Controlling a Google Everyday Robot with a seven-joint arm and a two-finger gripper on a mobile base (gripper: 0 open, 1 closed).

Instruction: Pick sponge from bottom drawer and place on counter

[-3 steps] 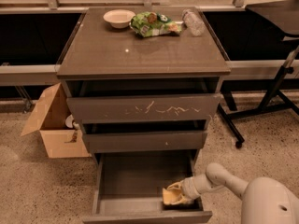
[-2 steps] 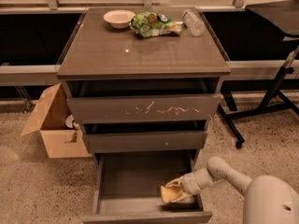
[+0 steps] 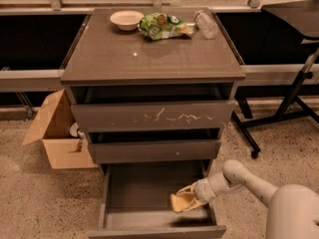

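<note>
The bottom drawer [image 3: 134,188] of the dark grey cabinet is pulled open, showing its grey inner tray. My gripper [image 3: 185,199] reaches into it from the right, over the tray's right front part. It is shut on the yellow sponge [image 3: 179,203], which hangs tilted a little above the tray floor with a shadow under it. The counter [image 3: 149,54] is the glossy grey-brown top of the cabinet, well above the gripper.
A white bowl [image 3: 126,19], a green snack bag [image 3: 162,26] and a clear bottle [image 3: 205,24] lie at the counter's back edge. The scratched top drawer [image 3: 152,116] and middle drawer [image 3: 154,151] are shut. A cardboard box [image 3: 57,133] stands left; a black side table [image 3: 294,9] stands right.
The gripper and sponge have moved slightly left and up from the drawer's right front corner. The arm's elbow has risen a little.
</note>
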